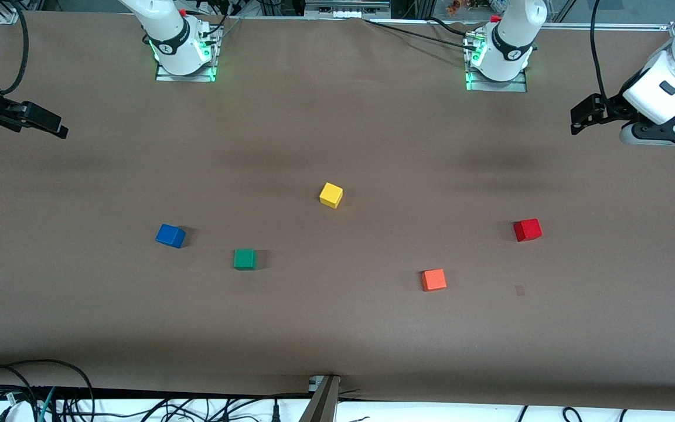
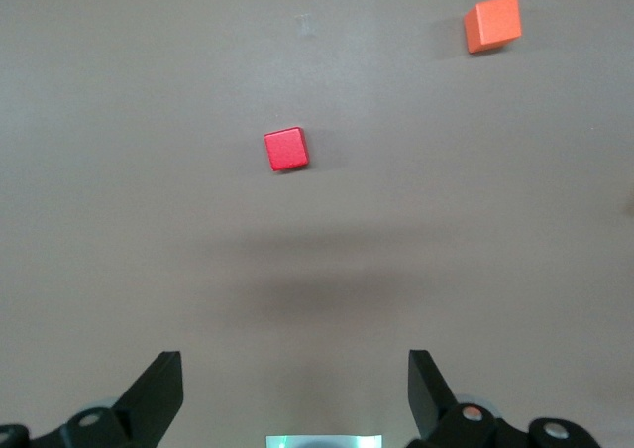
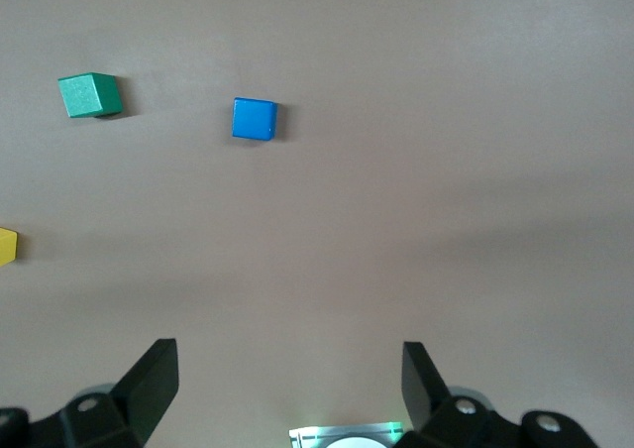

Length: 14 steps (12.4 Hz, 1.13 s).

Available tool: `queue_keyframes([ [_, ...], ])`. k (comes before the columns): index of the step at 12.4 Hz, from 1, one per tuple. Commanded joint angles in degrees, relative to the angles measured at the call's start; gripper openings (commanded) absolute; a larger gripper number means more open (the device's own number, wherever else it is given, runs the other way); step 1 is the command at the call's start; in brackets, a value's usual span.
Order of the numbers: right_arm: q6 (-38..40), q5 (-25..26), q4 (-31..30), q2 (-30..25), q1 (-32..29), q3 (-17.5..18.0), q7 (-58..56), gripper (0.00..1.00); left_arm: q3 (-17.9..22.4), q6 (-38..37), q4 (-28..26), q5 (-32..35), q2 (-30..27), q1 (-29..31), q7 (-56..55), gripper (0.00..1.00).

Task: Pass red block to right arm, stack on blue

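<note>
The red block (image 1: 527, 230) lies on the brown table toward the left arm's end and also shows in the left wrist view (image 2: 286, 150). The blue cube (image 1: 170, 235) lies toward the right arm's end and also shows in the right wrist view (image 3: 255, 119). My left gripper (image 1: 579, 120) hangs open and empty over bare table at the left arm's end, apart from the red block; its jaws stand wide in its wrist view (image 2: 295, 364). My right gripper (image 1: 50, 124) (image 3: 287, 354) hangs open and empty over bare table at the right arm's end, apart from the blue cube.
A yellow cube (image 1: 331, 194) lies mid-table. A green cube (image 1: 244, 259) lies beside the blue one, slightly nearer the front camera. An orange cube (image 1: 433, 279) lies nearer the front camera than the red block. Cables run along the table's front edge (image 1: 138, 404).
</note>
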<state>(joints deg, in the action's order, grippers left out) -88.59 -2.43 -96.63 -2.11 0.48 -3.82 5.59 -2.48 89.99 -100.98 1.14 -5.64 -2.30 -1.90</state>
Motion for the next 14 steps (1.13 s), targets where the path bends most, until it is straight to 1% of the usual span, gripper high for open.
queue_keyframes([
  [1, 1.0, -0.8, 1.1, 0.3, 0.1, -0.2, -0.9, 1.0, -1.0, -0.2, -0.5, 0.7, -0.8, -0.4, 0.3, 1.0],
  [7, 1.0, -0.8, 1.1, 0.3, 0.1, -0.2, -0.8, 1.0, -0.9, -0.1, -0.5, 0.7, -0.6, 0.4, 0.5, 1.0],
  [9, 1.0, -0.8, 1.1, 0.3, 0.1, -0.2, -0.8, 1.0, -0.9, 0.0, -0.5, 0.7, 0.4, 0.4, 1.2, 1.0],
  [13, 1.0, -0.8, 1.1, 0.3, 0.1, -0.2, -0.8, 1.0, -0.3, -0.1, -0.5, 0.6, 0.6, 0.5, 1.1, 1.0],
  [14, 1.0, -0.8, 1.1, 0.3, 0.1, -0.2, -0.8, 1.0, -0.3, -0.3, -0.5, 0.6, 1.5, 0.4, 0.9, 1.0],
])
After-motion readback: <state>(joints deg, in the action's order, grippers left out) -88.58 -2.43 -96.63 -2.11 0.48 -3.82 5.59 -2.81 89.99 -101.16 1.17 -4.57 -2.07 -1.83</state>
